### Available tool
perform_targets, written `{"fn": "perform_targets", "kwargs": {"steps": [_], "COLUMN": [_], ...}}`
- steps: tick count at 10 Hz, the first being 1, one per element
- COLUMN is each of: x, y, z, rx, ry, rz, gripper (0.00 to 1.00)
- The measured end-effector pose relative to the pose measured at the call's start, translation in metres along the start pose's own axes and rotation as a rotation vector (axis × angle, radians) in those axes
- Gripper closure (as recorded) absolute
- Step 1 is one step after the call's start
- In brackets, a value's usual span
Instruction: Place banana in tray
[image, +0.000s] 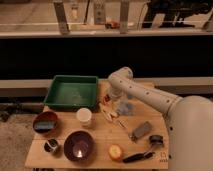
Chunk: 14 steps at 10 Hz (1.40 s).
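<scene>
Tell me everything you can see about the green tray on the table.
The tray is a large green rectangular container, plastic by its look, with raised sloping sides. It sits flat at the back left of the wooden table, and nothing lies in it; its floor shows pale speckles. A white cup stands just in front of its near right corner. The end effector hangs just right of it, near the banana.
</scene>
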Motion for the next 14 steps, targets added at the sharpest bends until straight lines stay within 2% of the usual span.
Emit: {"fn": "perform_targets", "kwargs": {"steps": [2,3,6,8,11,14], "x": [0.001,0.002,-0.001,-0.01,-0.027,-0.039], "y": [-0.006,-0.003,0.008,0.022,0.027,0.032], "z": [0.002,0.001,-0.009,-0.016,-0.023,-0.02], "rx": [-0.001,-0.002,-0.006,-0.009,-0.016,-0.038], "ry": [-0.01,-0.03,-0.046,-0.046,-0.037,-0.033], "rz": [-0.019,-0.031,-0.054,-0.067,-0.089,-0.081], "gripper": [0.2,0.2,0.2,0.2,0.2,0.2]}}
